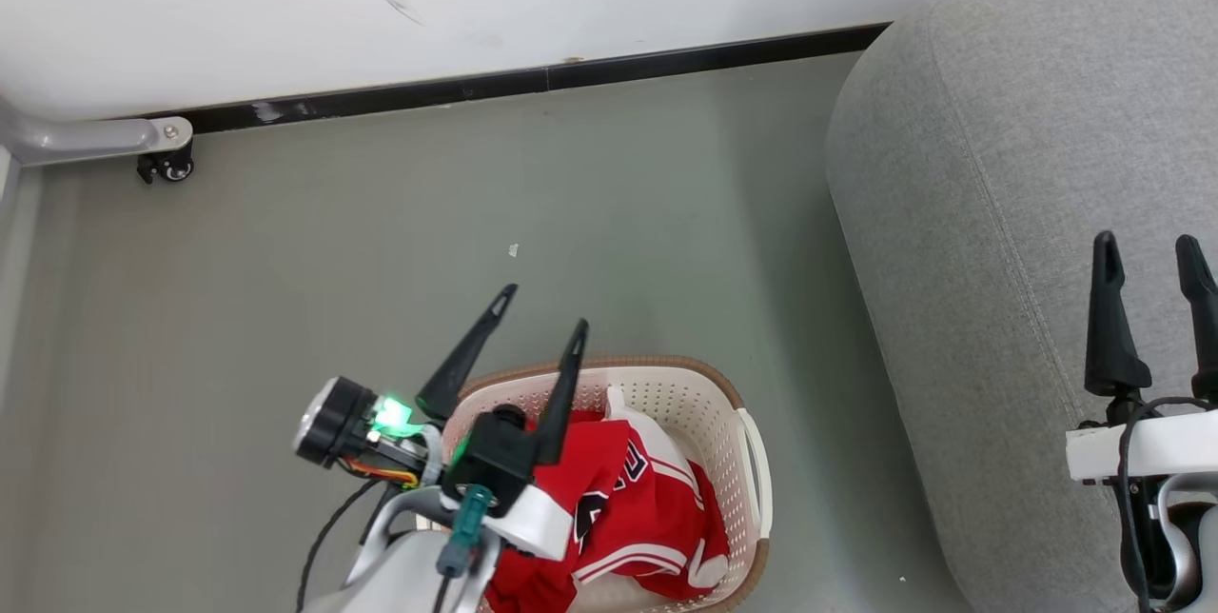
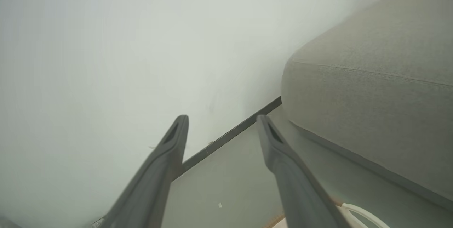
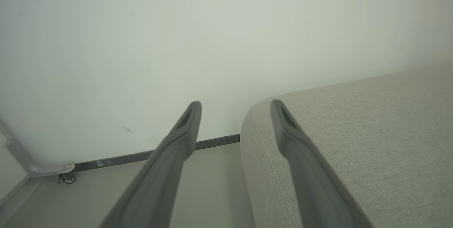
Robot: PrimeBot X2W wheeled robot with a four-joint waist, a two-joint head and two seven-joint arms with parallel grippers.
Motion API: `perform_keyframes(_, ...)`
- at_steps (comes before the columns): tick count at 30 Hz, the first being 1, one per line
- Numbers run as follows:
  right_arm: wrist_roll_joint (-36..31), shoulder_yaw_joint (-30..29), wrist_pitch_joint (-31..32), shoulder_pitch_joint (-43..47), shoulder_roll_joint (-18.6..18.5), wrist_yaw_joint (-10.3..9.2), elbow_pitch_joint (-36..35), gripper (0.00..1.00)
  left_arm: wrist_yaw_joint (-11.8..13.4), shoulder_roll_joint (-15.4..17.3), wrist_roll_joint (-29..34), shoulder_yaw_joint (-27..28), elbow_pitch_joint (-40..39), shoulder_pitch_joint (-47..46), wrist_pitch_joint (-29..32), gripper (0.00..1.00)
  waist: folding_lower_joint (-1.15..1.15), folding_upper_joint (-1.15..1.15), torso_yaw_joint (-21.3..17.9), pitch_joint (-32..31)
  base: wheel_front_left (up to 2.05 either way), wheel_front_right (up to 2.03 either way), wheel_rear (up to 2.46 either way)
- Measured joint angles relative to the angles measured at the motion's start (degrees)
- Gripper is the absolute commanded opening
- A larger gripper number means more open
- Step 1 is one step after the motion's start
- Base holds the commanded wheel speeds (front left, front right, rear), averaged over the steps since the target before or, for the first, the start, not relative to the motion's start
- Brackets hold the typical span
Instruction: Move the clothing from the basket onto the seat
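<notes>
the grey seat (image 1: 999, 213) stands at the right of the floor (image 1: 476, 213), with nothing on the part in view. just beside its flank, the basket (image 1: 709, 383) holds the red clothing (image 1: 633, 499) in a loose heap. the left gripper (image 1: 544, 308) hangs above the basket's left side, fingers wide and empty. the right gripper (image 1: 1147, 242) hovers over the seat, fingers wide too. a pinch on one fold could drag a second garment over the rim onto the floor. the left arm hides part of the heap, and the basket's near rim is cut off.
</notes>
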Motion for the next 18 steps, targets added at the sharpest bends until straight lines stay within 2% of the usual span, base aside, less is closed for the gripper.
perform_keyframes(12, -1.22, 1.76, 0.0, 0.01, 0.0, 0.0, 0.62, 1.0, 3.12, 1.68, -6.04, 9.38, -3.65, 3.9, 0.0, 1.0, 0.0, 0.0, 0.64, -2.03, 0.0, 0.0, 0.0)
perform_keyframes(18, -2.77, 2.85, 0.0, 1.25, 0.0, 0.0, 1.23, 1.0, 3.88, 3.08, -9.13, 14.55, -5.31, 6.19, 0.0, 1.0, 0.0, 0.0, 0.93, -3.77, 0.0, 0.0, 0.0)
